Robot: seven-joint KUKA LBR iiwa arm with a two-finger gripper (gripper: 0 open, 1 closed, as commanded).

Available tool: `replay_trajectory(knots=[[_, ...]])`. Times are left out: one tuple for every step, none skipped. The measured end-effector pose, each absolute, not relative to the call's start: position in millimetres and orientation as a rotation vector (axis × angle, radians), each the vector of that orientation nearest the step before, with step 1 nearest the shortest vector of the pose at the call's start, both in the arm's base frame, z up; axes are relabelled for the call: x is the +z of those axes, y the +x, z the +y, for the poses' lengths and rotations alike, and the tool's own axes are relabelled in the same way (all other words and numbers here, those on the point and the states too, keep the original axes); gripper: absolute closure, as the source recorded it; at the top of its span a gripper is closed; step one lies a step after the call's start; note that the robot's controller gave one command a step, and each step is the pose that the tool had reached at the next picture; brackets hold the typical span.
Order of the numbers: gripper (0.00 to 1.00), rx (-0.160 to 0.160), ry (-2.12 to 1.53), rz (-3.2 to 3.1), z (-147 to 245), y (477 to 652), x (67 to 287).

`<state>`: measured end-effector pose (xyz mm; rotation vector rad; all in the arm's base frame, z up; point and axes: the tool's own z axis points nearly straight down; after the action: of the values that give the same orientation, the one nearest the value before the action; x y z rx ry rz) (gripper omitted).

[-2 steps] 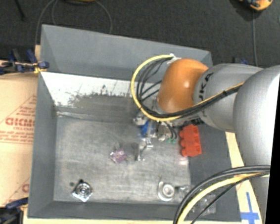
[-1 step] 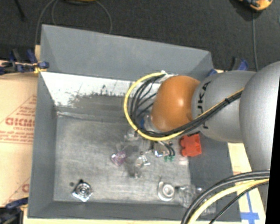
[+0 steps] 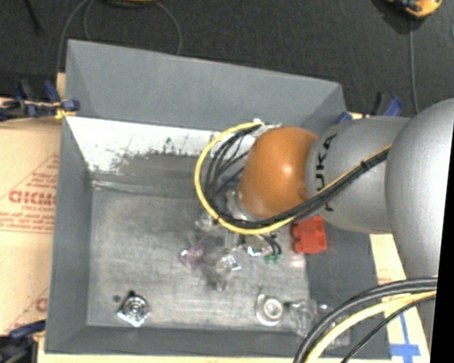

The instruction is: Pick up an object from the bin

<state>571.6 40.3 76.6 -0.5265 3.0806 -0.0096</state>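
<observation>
The arm's orange cover (image 3: 275,172), looped with cables, sits highest, above the middle of the bin (image 3: 138,111). Under it the gripper (image 3: 221,219) hangs over a small heap of clear and silvery bits (image 3: 225,263) at the floor's centre. I cannot tell whether it is spread or pressed together. A clear bit tinged purple (image 3: 193,255) lies just beside the heap, toward the left wall, and its long axis cannot be made out. A red block (image 3: 310,235) lies by the right wall, a metal ring (image 3: 270,308) near the front edge, and a silver nut (image 3: 133,309) in the front left corner.
</observation>
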Motion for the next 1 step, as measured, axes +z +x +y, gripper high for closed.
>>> replay_trajectory(knots=[[0.0,-0.012,-0.589,3.068,47.5,572.9,75.2]])
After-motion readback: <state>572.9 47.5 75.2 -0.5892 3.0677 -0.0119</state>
